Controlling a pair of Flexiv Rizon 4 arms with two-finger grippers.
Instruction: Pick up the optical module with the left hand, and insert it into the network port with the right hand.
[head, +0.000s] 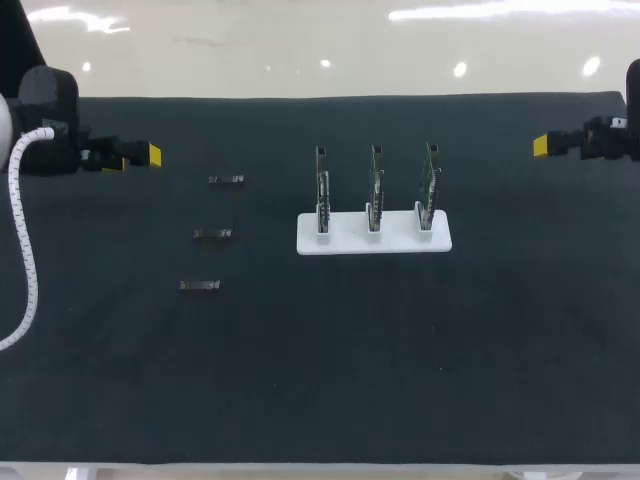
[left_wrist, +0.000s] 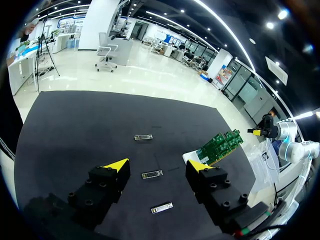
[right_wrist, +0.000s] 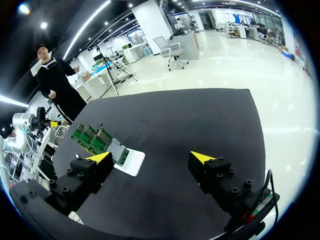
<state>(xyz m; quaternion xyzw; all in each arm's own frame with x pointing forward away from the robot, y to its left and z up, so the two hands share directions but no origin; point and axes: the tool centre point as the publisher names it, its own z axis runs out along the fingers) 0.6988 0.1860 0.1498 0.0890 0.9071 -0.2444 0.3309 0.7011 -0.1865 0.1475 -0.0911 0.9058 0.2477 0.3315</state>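
Three small silvery metal optical modules (head: 212, 234) lie flat in a slanting row on the black table (head: 300, 380), left of centre and apart from each other. To their right a white plastic base (head: 373, 243) holds three upright green circuit boards (head: 375, 188). The left gripper (left_wrist: 158, 165) hovers at the far left, the right gripper (right_wrist: 151, 158) at the far right, both with jaws wide and empty

Left pincer (left_wrist: 158, 166), right pincer (right_wrist: 151, 157): black blocks, yellow wedge tips, recessed screws. Left arm (head: 48, 100) black; white braided cable (head: 24, 250).
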